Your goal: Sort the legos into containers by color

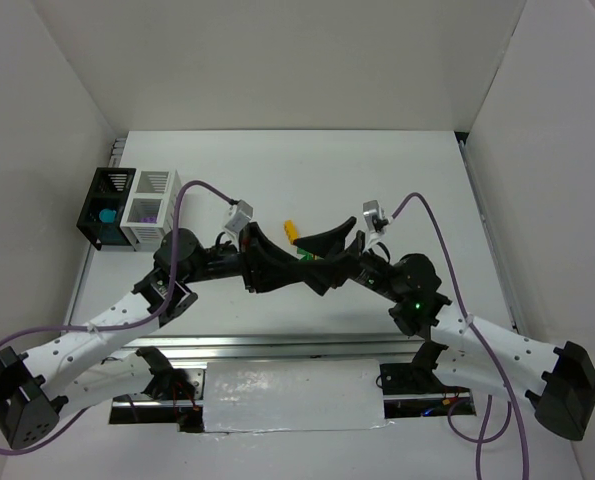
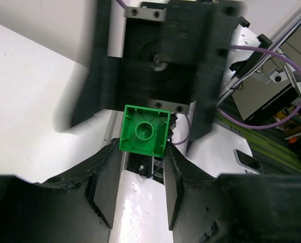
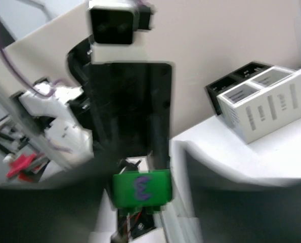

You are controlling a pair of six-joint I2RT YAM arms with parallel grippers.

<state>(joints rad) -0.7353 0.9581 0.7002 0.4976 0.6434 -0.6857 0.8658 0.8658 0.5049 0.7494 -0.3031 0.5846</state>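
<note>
A green lego (image 1: 307,258) hangs in the air over the middle of the table, between both arms. In the left wrist view its hollow underside (image 2: 144,130) faces me, pinched between the tips of my left gripper (image 2: 142,152). My right gripper (image 1: 320,268) meets it from the other side. In the blurred right wrist view the green lego (image 3: 141,188), with a purple mark on its side, sits at the tips of my right gripper (image 3: 142,205). A yellow-orange lego (image 1: 291,231) lies on the table just behind. The black container (image 1: 105,205) and white container (image 1: 147,207) stand at the far left.
A teal brick (image 1: 107,213) lies in the black bin and a purple one (image 1: 149,213) in the white bin. Purple cables loop off both wrists. White walls close in the table on the left, back and right.
</note>
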